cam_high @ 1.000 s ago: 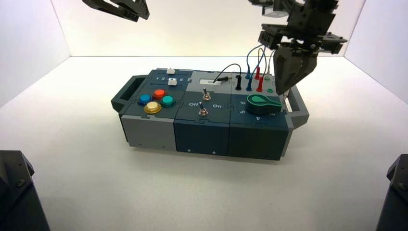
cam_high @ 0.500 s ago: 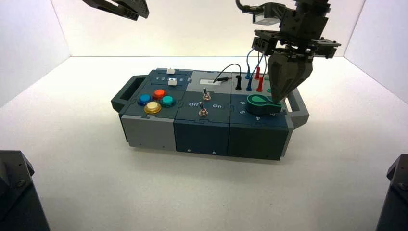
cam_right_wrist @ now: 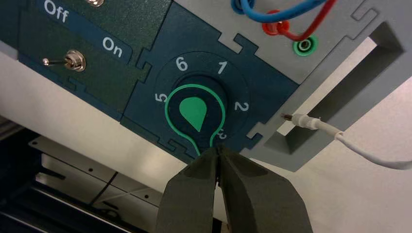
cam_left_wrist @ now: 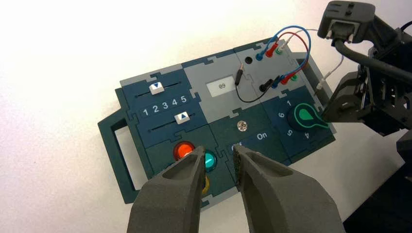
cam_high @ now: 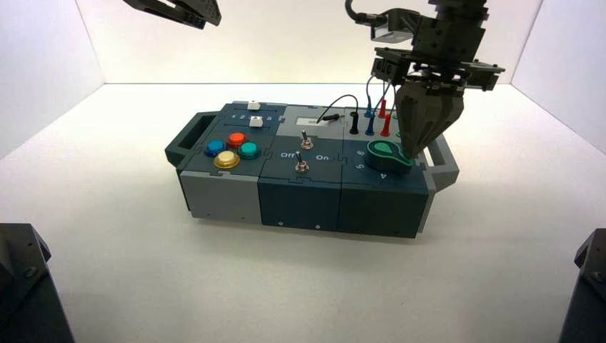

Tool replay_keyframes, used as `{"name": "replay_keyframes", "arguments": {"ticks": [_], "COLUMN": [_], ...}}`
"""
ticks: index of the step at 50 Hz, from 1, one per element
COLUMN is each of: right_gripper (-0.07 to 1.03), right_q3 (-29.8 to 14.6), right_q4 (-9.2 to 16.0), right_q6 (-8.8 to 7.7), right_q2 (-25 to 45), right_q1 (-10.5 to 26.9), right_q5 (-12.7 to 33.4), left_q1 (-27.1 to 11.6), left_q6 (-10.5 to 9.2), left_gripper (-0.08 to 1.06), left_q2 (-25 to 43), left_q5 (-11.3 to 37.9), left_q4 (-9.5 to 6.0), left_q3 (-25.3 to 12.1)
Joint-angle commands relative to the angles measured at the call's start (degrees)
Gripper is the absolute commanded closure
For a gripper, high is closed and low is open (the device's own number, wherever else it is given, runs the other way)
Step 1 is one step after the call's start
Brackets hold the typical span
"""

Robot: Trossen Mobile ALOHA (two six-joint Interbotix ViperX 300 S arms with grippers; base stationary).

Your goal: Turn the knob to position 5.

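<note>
The green teardrop knob [cam_high: 386,152] sits on the right end of the box's top panel. My right gripper [cam_high: 413,156] hangs point-down over it, shut, with its closed tips at the knob's pointer tip. In the right wrist view the knob [cam_right_wrist: 194,112] points toward the gripper [cam_right_wrist: 217,151] beside the numeral 3, and the tips hide the pointer's end. The white numeral 5 [cam_right_wrist: 161,97] lies about two places round the ring from the pointer. My left gripper [cam_left_wrist: 218,155] is open and empty, held high over the box's left part.
Two metal toggle switches [cam_right_wrist: 75,61] stand mid-box by the Off/On lettering. Coloured push-buttons [cam_high: 230,148] and two sliders [cam_left_wrist: 167,104] fill the left part. Plugged wires [cam_high: 371,107] rise behind the knob. A loose white plug [cam_right_wrist: 303,120] lies at the right handle [cam_high: 443,161].
My right gripper has come down and shifted left, from above the box's right handle to the knob's pointer tip. It stayed shut. The left arm has not moved.
</note>
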Motion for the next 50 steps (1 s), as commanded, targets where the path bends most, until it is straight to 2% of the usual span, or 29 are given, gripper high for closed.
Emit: {"name": "replay_keyframes", "arguments": {"ticks": [1, 8, 33, 50], "right_gripper": [0.99, 0.99, 0.99, 0.99], "right_q3": [-0.7, -1.1, -3.2, -5.4], "right_q4": [1.1, 1.6, 1.9, 2.3], "right_q6": [-0.53, -0.53, -0.62, -0.62], "right_q2": [0.5, 2.0, 2.7, 4.4], "right_q1": [1.7, 3.0, 3.5, 5.6], "right_q5": [0.3, 0.0, 0.0, 0.4], "left_q1": [0.3, 0.2, 0.3, 0.2], "left_q6": [0.09, 0.09, 0.09, 0.09], "left_gripper": [0.64, 0.64, 0.64, 0.64], "left_q2": [-0.4, -0.4, -0.4, 0.0], "left_q5": [-0.5, -0.5, -0.5, -0.5], "left_q4": [0.00, 0.00, 0.09, 0.09], "left_q3": [-2.2, -2.4, -2.5, -2.5]}}
